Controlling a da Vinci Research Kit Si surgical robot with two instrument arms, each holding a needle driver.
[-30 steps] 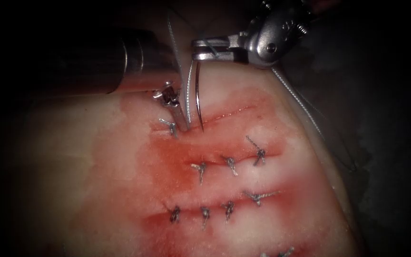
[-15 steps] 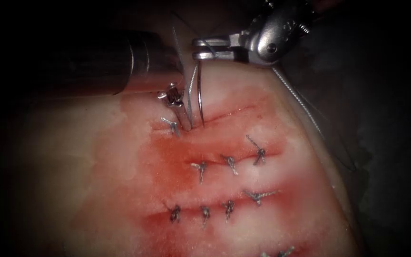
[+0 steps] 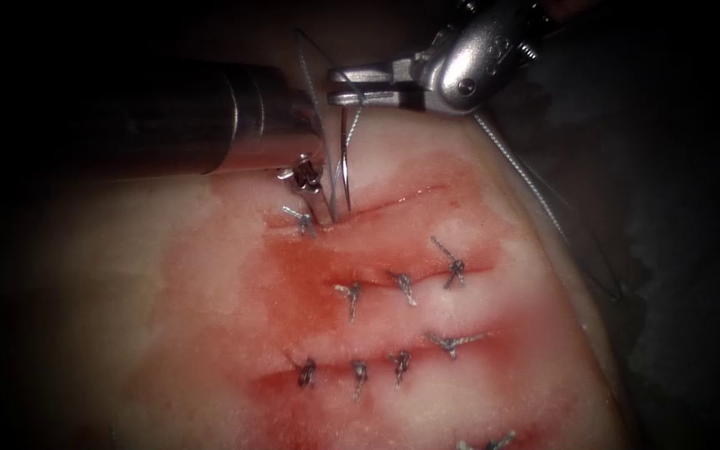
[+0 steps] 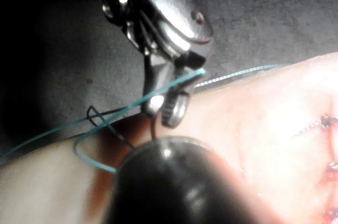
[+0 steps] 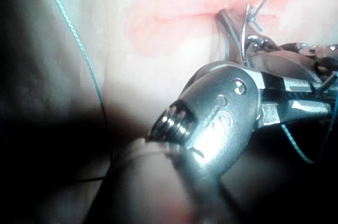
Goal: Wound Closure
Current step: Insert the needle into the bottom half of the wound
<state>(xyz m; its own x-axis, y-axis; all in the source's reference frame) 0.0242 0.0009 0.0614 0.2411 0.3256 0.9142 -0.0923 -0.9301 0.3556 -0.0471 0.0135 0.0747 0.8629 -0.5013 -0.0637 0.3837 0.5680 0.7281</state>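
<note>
The right tool (image 3: pixel 345 87) grips the needle (image 3: pixel 346 167) near its thread end, its tip at the cut (image 3: pixel 393 200). The left tool (image 3: pixel 318 204) presses the tissue (image 3: pixel 168 275) beside it; whether its jaws are shut I cannot tell. Next comes a steady bite.

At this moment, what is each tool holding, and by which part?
The right tool grips the curved steel needle at its thread end; its point meets the tissue at the cut. The left tool presses the tissue; whether it holds anything cannot be told.

Glossy polished metal right tool (image 3: pixel 352 87), dark shiny smooth left shaft (image 3: pixel 168 117), thin bright steel needle (image 3: pixel 345 162), fine twisted teal thread (image 4: pixel 105 118), moist glistening tissue (image 3: pixel 168 292), wet red fluid (image 3: pixel 310 283)
</note>
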